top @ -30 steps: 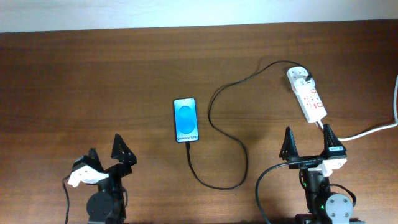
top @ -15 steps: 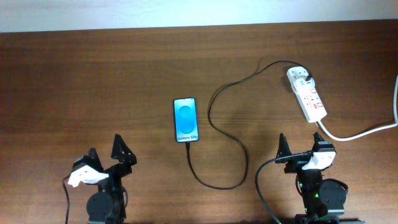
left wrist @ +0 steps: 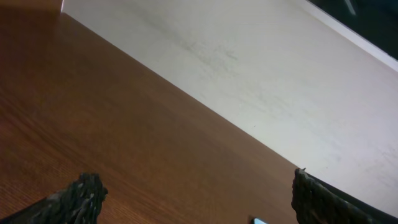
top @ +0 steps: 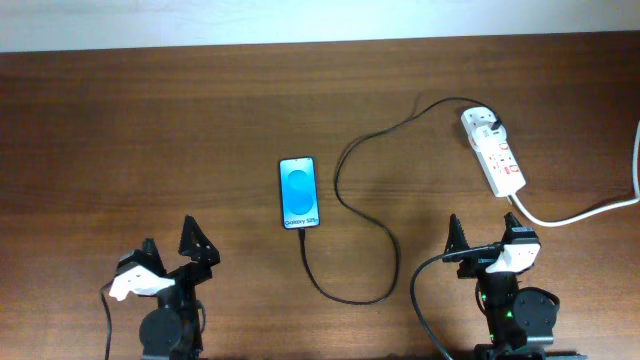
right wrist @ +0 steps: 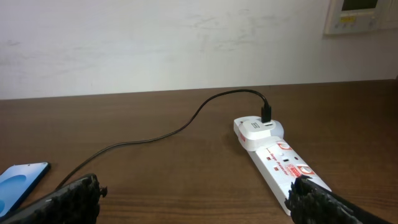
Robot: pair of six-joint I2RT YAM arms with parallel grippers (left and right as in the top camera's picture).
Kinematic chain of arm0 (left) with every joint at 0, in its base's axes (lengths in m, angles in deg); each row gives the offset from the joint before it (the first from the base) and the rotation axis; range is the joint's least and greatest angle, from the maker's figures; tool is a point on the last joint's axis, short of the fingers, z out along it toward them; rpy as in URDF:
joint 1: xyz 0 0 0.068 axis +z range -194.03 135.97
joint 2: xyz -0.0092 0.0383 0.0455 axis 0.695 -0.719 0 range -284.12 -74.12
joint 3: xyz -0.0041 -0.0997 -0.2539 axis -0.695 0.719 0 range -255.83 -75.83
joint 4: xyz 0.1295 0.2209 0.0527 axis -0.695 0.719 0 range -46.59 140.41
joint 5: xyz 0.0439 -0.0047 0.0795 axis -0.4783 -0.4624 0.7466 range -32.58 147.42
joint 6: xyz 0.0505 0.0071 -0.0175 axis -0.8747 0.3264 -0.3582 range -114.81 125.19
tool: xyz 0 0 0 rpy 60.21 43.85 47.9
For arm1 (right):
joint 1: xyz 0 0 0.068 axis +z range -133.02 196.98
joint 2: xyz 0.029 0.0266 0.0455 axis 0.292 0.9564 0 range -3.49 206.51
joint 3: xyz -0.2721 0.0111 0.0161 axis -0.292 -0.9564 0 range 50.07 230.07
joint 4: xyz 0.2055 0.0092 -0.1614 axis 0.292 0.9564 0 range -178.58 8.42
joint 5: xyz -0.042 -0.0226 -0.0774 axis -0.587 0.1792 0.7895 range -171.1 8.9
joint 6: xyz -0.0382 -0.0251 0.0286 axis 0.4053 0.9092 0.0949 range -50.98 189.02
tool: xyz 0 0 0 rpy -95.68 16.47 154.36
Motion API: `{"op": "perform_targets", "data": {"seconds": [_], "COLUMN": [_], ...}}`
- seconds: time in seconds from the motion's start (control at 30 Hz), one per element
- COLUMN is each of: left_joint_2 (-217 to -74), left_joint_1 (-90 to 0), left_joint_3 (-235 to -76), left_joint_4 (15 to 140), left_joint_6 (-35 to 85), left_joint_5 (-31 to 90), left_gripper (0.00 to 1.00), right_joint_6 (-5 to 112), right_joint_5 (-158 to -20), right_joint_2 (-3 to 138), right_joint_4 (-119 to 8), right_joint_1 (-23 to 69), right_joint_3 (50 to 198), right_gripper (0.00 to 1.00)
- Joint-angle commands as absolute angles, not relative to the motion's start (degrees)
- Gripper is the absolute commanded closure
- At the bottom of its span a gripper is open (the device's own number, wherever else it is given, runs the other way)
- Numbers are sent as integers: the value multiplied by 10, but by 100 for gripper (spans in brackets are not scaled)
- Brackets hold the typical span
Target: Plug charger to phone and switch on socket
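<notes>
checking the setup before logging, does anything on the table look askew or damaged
Nothing stands out: the phone lies flat, screen lit, and the charger cable loops untangled from its near end to the plug on the power strip.

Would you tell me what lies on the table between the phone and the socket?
Overhead, only the charger runs between the phone and the socket; the table there is otherwise bare.

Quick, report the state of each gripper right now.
The black-fingered left gripper: open, holding nothing.
The black-fingered right gripper: open, holding nothing.
</notes>
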State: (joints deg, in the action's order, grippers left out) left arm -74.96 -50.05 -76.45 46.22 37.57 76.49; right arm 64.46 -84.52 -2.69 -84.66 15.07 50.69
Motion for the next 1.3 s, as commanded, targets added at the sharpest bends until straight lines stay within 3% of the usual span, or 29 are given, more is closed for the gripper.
{"op": "perform_targets", "data": {"seconds": [0.0,0.17,0.2,0.27,0.43,1.27], "left_joint_2": [-748,-744,-744,-744,-744,-745], "left_joint_1": [-499,-499,-499,-499,-499,-459], "left_joint_3": [-763,-763,-763,-763,-763,-763], "left_joint_4": [466,463,466,475,482,482], "left_joint_6": [368,358,327,116,15,4], "left_joint_5": [771,772,761,649,572,572], "left_gripper": [1,1,1,1,1,1], "right_joint_6": [641,641,641,641,641,641], "right_joint_5": [-838,-838,-838,-838,-838,-838], "right_joint_2": [-33,-33,-33,-33,-33,-33], "right_joint_4": [-843,-843,-843,-843,-843,-843], "right_joint_1": [155,155,155,155,155,155], "right_joint_3": [504,504,504,504,504,504], "right_gripper": [2,2,2,2,2,2]}}
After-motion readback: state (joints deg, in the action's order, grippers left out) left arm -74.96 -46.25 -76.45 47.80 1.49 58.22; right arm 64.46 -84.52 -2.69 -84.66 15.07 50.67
